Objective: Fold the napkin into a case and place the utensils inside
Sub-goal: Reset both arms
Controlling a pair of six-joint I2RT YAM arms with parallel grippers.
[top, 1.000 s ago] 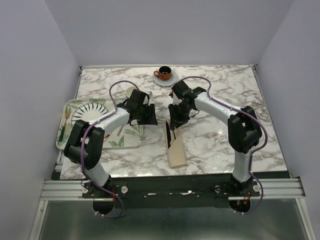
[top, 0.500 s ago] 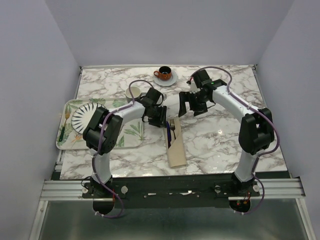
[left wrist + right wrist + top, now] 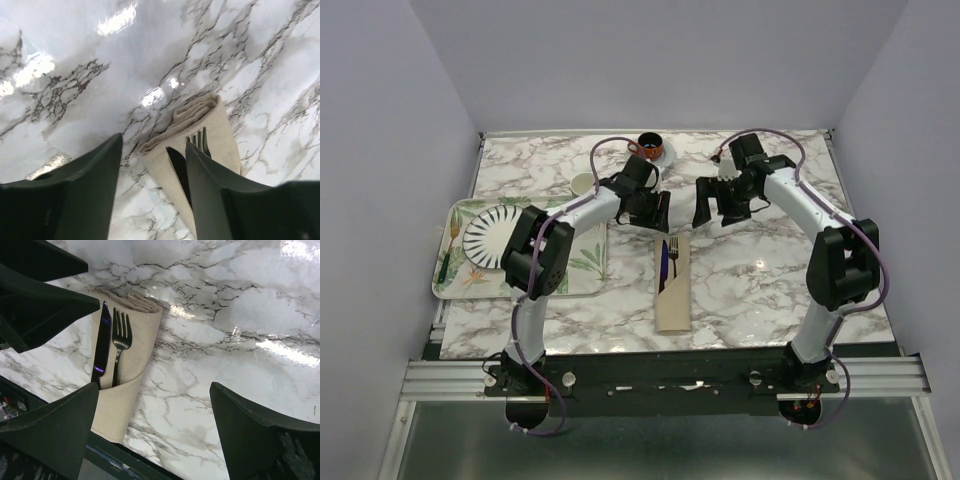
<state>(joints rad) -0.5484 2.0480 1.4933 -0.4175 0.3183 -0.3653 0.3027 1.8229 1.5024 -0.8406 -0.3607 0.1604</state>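
Observation:
The napkin (image 3: 672, 296) lies folded as a narrow beige case near the table's front middle. The dark knife (image 3: 663, 265) and the silver fork (image 3: 674, 256) stick out of its pocket side by side, knife on the left. My left gripper (image 3: 650, 212) hangs open just behind the case's far end, holding nothing. The right gripper (image 3: 718, 205) is wide open and empty, behind and to the right of the case. In the left wrist view the gripper (image 3: 154, 142) frames the napkin (image 3: 220, 130), knife (image 3: 177, 165) and fork (image 3: 200, 140). The right wrist view shows napkin (image 3: 135, 350), knife (image 3: 102, 345), fork (image 3: 120, 340) near the gripper's left finger.
A leaf-printed tray (image 3: 582, 272) at the left carries a striped plate (image 3: 495, 235) and utensils along its left edge (image 3: 450, 240). An orange cup on a saucer (image 3: 648, 148) stands at the back middle, with a small pale cup (image 3: 582, 183) nearby.
The right gripper opened and drew back and to the right from the case, where knife and fork now show. The left gripper swung from near the tray to behind the case.

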